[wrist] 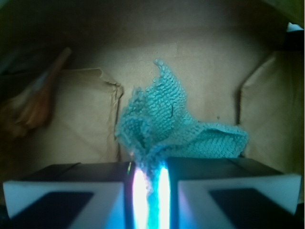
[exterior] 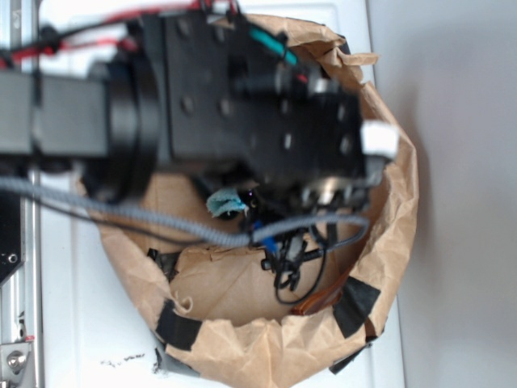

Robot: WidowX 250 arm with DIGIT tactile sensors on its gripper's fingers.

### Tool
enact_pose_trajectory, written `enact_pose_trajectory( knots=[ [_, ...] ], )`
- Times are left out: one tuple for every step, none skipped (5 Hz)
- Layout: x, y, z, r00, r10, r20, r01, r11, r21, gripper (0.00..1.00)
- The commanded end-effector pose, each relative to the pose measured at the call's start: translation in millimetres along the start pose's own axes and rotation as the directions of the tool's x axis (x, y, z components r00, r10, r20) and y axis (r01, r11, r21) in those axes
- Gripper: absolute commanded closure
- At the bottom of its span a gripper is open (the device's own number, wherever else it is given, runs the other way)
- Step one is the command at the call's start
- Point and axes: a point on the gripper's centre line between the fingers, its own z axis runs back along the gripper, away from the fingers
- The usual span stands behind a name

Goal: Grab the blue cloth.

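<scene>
With the gripper (wrist: 148, 191) closed to a narrow slit on a bunched fold of the blue cloth (wrist: 164, 124), which hangs inside the brown paper bag (exterior: 388, 234), the pinch should be kept firm and the lift made straight and slow.

Exterior overhead, looking down — wrist close; both show blue cloth (exterior: 226, 202).

cloth (wrist: 167, 124) between fingers (wrist: 66, 191) | both inside paper bag (exterior: 388, 242) | bag on table (exterior: 460, 162)
</scene>
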Motion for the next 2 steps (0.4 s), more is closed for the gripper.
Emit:
enact_pose_trajectory(
  knots=[
    [-2.6,-0.1,47.2,0.998,-0.057,0.038,0.061,0.992,-0.113,1.0],
    [-6.6,-5.5,42.8,0.992,-0.085,0.088,0.092,0.993,-0.079,1.0]
  ],
)
